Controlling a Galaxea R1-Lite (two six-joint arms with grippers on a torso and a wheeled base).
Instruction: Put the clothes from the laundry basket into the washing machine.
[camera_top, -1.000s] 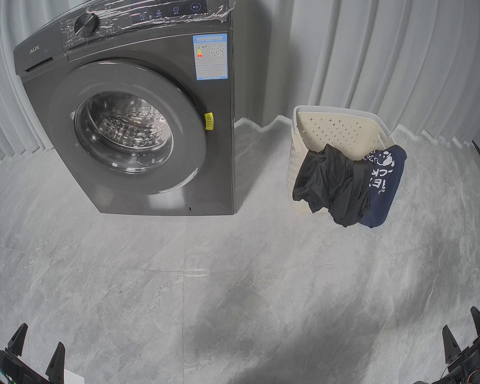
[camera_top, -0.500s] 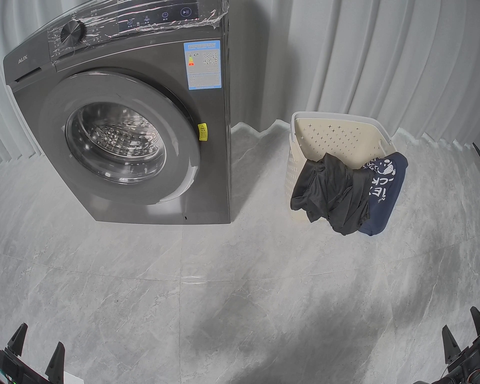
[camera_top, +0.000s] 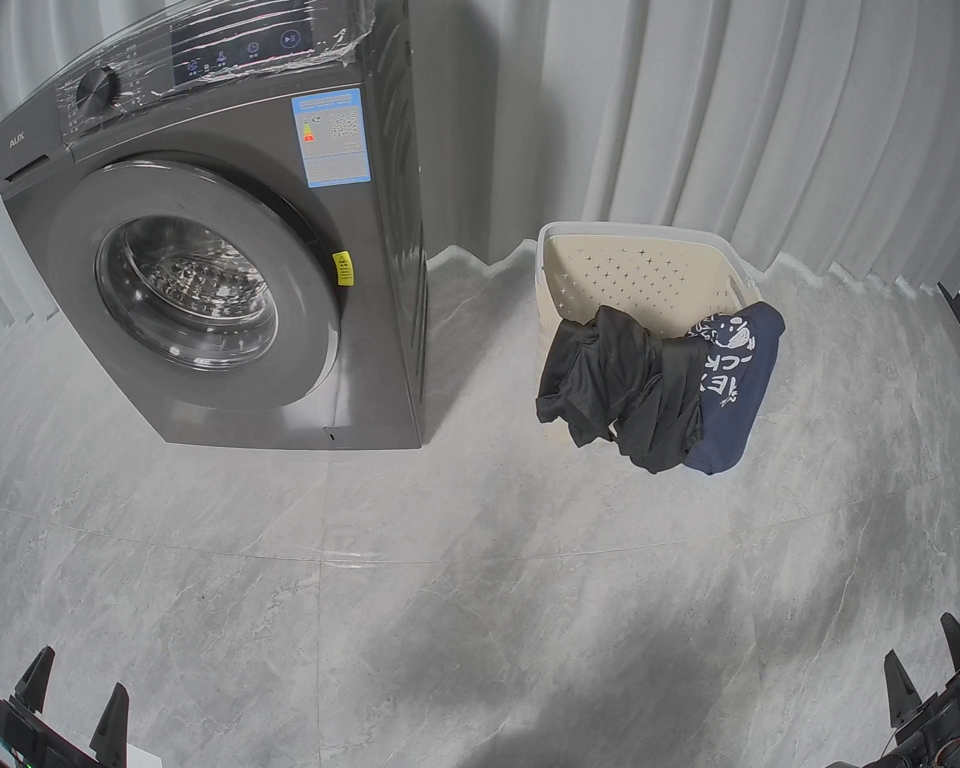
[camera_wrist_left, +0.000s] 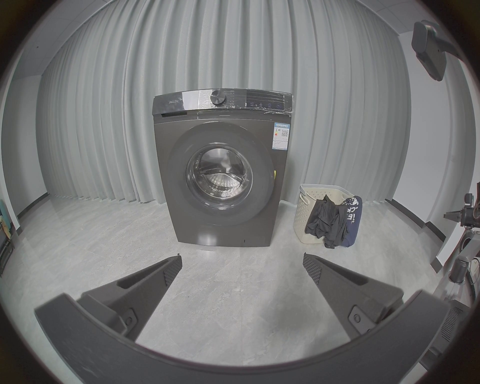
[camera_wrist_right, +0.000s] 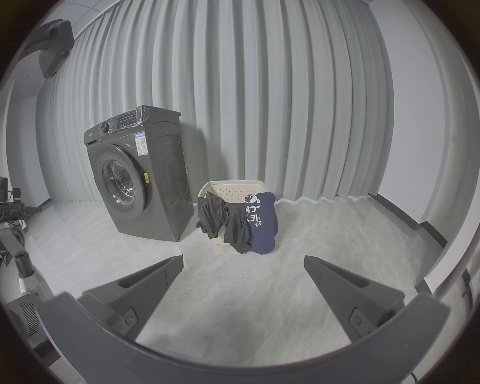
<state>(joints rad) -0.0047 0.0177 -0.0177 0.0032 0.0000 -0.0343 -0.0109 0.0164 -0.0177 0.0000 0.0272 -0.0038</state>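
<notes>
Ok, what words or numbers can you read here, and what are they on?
Blue-and-white label on the dark grey front-loading washing machine: too small to read.
Yellow sticker beside its round door: too small.
Control panel under plastic wrap: lit symbols, too small.
Pale brand mark at its top corner: too small.
White letters on the navy blue shirt hanging over the cream plastic laundry basket: upside down, folded, not readable whole.
</notes>
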